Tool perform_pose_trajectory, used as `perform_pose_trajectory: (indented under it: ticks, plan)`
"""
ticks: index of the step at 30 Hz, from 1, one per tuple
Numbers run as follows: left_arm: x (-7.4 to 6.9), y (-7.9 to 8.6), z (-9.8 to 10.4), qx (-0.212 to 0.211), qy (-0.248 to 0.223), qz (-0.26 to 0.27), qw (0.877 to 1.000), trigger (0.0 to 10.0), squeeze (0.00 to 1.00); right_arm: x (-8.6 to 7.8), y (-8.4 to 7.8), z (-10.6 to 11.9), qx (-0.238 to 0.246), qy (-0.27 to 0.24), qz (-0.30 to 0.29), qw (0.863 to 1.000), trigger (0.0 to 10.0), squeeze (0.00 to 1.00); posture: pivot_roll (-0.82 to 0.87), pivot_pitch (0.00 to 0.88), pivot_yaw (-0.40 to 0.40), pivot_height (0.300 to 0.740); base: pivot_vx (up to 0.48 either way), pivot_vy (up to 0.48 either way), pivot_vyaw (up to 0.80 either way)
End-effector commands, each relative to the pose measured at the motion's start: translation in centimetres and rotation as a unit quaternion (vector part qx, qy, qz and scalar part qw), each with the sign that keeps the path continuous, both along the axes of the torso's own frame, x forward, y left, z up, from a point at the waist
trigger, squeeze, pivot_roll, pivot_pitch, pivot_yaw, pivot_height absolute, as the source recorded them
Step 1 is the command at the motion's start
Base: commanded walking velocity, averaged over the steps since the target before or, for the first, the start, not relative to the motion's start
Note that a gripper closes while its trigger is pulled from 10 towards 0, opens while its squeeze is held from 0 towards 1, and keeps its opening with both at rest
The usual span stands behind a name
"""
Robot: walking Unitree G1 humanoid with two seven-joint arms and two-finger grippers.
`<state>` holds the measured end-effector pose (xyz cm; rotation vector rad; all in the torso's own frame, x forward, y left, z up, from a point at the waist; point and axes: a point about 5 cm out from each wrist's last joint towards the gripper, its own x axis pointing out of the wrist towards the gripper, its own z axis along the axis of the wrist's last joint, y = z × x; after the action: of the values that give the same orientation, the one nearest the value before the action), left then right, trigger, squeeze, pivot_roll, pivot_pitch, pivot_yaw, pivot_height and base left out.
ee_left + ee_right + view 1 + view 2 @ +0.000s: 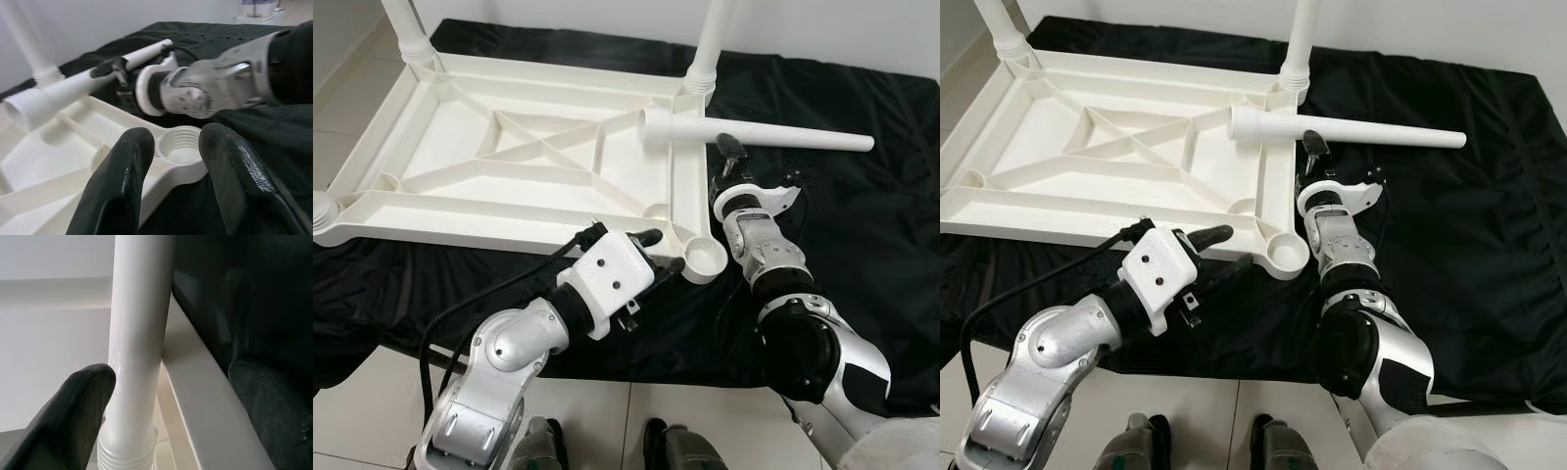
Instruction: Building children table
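Black cloth (862, 225), tiled floor (352, 392).

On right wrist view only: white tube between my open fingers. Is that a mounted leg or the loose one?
Observer: The loose leg. It lies flat across the upturned tabletop's rim and the black cloth.
Operator: Where's the free socket?
Observer: The empty threaded socket is at the tabletop's near right corner.
Operator: Left arm?
Observer: The left gripper is open, with its fingertips short of that socket, holding nothing.
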<state>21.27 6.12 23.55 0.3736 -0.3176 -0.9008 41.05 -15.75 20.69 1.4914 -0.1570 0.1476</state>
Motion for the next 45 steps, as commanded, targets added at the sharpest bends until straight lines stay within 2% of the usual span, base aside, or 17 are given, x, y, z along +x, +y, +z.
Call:
perform_pose_trajectory:
  ticks: [1,7,15,23,35,45]
  plan:
    - [-0.7,-0.2,0.2,-0.003,0.002,-0.007,1.0,10.0,0.0,-0.1,0.4,-0.7,0.008,0.009,0.005,1.0,10.0,0.0,0.16,0.328,-0.008,0.74,0.0,0.0,0.0]
    - [-1.3,-0.3,0.2,-0.009,0.018,-0.008,1.0,10.0,0.0,0.2,0.6,1.0,0.0,-0.03,0.014,0.999,10.0,0.0,0.16,0.35,-0.006,0.74,0.0,0.0,0.0]
    - [-1.5,-0.5,0.1,-0.009,0.026,-0.012,1.0,10.0,0.0,0.3,0.8,1.7,-0.005,-0.044,0.017,0.999,10.0,0.0,0.15,0.354,-0.008,0.74,0.0,0.0,0.0]
    - [-1.7,-0.9,0.2,-0.011,0.037,-0.013,0.999,10.0,0.0,0.3,1.6,4.3,-0.002,-0.125,0.04,0.991,10.0,0.0,0.14,0.359,-0.013,0.74,0.0,0.0,0.0]
    - [-1.6,-0.9,0.3,-0.014,0.039,-0.01,0.999,10.0,0.0,0.4,1.7,4.4,-0.008,-0.126,0.037,0.991,10.0,0.0,0.14,0.362,-0.014,0.74,0.0,0.0,0.0]
    - [-2.1,-1.1,0.4,-0.018,0.047,-0.01,0.999,10.0,0.0,0.7,2.0,6.4,0.0,-0.156,0.039,0.987,10.0,0.0,0.16,0.376,-0.015,0.74,0.0,0.0,0.0]
